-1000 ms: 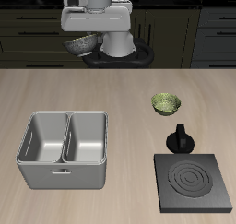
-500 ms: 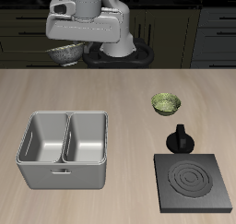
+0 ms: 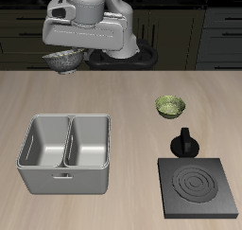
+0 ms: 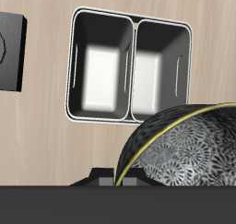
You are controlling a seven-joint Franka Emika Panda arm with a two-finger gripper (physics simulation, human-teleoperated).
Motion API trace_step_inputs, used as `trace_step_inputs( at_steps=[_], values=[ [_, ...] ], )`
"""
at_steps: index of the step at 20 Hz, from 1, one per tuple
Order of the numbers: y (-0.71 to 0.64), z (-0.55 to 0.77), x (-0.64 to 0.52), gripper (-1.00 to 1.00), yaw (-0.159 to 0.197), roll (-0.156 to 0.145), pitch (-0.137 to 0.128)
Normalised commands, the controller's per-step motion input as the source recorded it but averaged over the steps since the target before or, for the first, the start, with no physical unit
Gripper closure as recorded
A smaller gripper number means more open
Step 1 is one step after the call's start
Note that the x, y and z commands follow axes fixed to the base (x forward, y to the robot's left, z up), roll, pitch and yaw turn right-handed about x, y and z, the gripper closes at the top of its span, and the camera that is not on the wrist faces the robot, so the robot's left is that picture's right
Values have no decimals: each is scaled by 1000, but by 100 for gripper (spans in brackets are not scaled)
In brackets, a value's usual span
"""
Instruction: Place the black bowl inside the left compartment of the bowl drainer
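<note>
The black bowl [image 3: 62, 59], dark outside with a grey-white speckled inside [image 4: 189, 145], hangs high in the air behind the table's back edge. My gripper [image 3: 68, 51] is shut on its rim. The bowl drainer [image 3: 64, 182], a grey metal tub with two deep bins, stands near the table's front edge, well below and forward of the bowl. Its left compartment [image 3: 43, 144] holds nothing, and neither does the other bin [image 3: 88, 144]. In the wrist view the drainer's rim [image 4: 131, 23] lies beyond the bowl, with the left compartment [image 4: 164, 71] nearest the bowl.
A green patterned bowl [image 3: 170, 105] sits toward the table's far side. A black knob-shaped object [image 3: 184, 141] stands behind the flat black stove plate [image 3: 198, 188], which also shows as the stove plate [image 4: 11, 53] in the wrist view.
The arm has swung sideways with the bowl held in it, away from the green bowl's side and toward a spot behind the drainer. Nothing on the table moved.
</note>
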Motion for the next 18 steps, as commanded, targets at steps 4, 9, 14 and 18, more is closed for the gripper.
trace_step_inputs(
  at_steps=[4, 9, 14, 18],
  values=[
    [71, 44, 296, 100, 13, -10, -2],
    [152, -28, 245, 100, 15, 11, 11],
    [186, 111, 141, 100, 1, 14, -16],
    [116, 81, 135, 100, 14, 5, -21]
  ],
)
